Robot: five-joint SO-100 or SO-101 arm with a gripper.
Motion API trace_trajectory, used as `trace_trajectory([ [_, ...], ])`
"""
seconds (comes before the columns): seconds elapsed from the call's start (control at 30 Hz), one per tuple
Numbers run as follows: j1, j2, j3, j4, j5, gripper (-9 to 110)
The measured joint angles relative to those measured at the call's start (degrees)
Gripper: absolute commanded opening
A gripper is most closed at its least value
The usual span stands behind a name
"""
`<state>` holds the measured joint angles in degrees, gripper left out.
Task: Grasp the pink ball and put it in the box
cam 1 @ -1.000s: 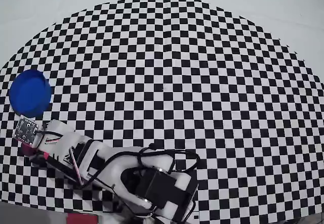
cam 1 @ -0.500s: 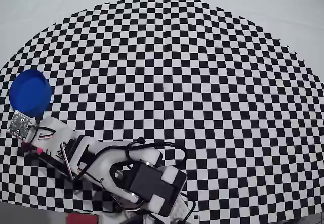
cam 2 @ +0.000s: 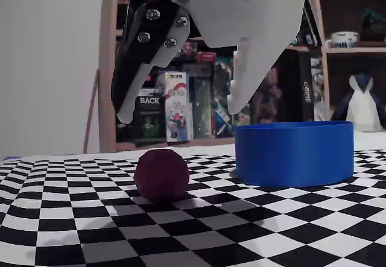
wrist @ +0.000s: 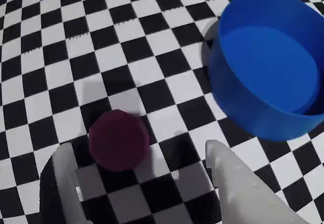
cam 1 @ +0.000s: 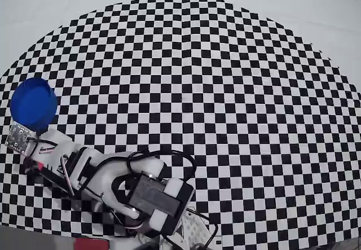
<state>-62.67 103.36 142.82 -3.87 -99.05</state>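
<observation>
The small, matte magenta-pink ball point(cam 2: 161, 175) is being straddled, untouched, by the released fingers point(cam 2: 238, 92) above the checkered desk point(cam 2: 289, 225), beside the smooth round blue box point(cam 2: 294, 153).

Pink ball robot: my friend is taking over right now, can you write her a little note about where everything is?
Gripper: open, empty, hanging above the pink ball, one finger on each side.
Pink ball: on the checkered mat, untouched, beside the box.
Box: blue, round, upright on the mat; what shows of its inside in the wrist view is empty.
Done: gripper lined up over the ball.
Left: lower, close, lift, drop the ball in the box.
</observation>
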Motion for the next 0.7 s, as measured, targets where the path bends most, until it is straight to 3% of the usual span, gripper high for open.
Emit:
trace_trajectory([
  [0.7,-0.26,-2.64,-0.09,0.00,0.00,30],
])
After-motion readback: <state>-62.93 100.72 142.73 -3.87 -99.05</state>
